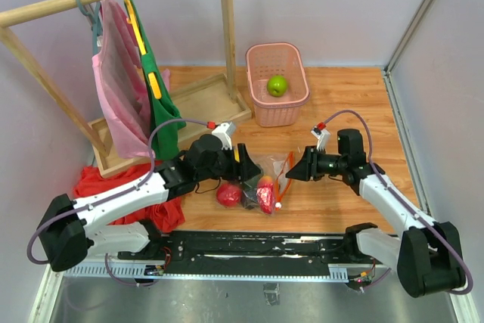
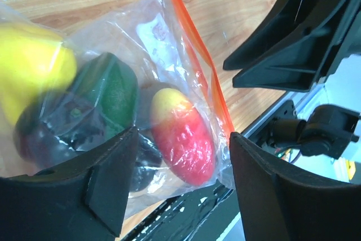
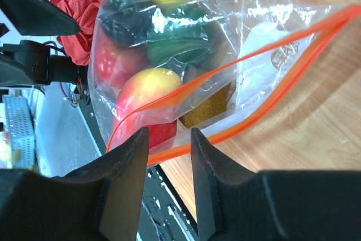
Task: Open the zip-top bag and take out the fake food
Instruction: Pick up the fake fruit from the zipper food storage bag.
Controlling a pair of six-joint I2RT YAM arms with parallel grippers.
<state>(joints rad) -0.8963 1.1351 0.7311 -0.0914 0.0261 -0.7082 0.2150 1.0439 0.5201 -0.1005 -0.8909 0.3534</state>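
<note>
The clear zip-top bag (image 1: 274, 166) lies on the wooden table between my two grippers, its orange zip strip (image 3: 265, 55) parted into two edges. Fake food fills it: a red-yellow piece (image 2: 183, 136), a dark green one (image 2: 113, 91), a yellow one (image 2: 31, 66) and a dark purple one (image 3: 127, 12). My left gripper (image 1: 246, 170) hovers over the bag's left side, jaws wide open with nothing between them. My right gripper (image 3: 169, 131) is at the bag's mouth; its jaws stand narrowly apart, with the lower zip edge beyond the tips. A green fake apple (image 1: 277, 85) sits in the pink basket (image 1: 283, 113).
A wooden clothes rack (image 1: 227, 28) with pink and green garments stands at the back left. A red cloth heap (image 1: 106, 183) lies beside the left arm. The black base rail (image 1: 257, 246) runs along the near edge, just below the bag.
</note>
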